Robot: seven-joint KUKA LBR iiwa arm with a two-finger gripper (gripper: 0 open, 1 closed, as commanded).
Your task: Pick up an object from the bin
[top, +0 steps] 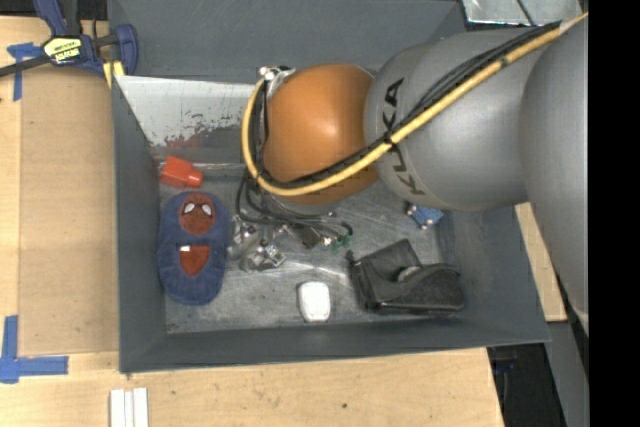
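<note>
My gripper [257, 247] reaches down in the middle of the bin, just under the arm's orange cover. It hangs right beside a blue slipper [190, 257] with two red Spider-Man faces, which lies along the bin's left side. A small white rounded object [314, 301] lies on the floor just right of and in front of the gripper. Whether anything is held I cannot make out.
A black object shaped like a tape dispenser [408, 281] lies at the front right. A small orange piece [180, 173] sits at the back left, near the slipper's far end. A little blue thing [428, 217] peeks out under the arm. The arm covers the bin's back right.
</note>
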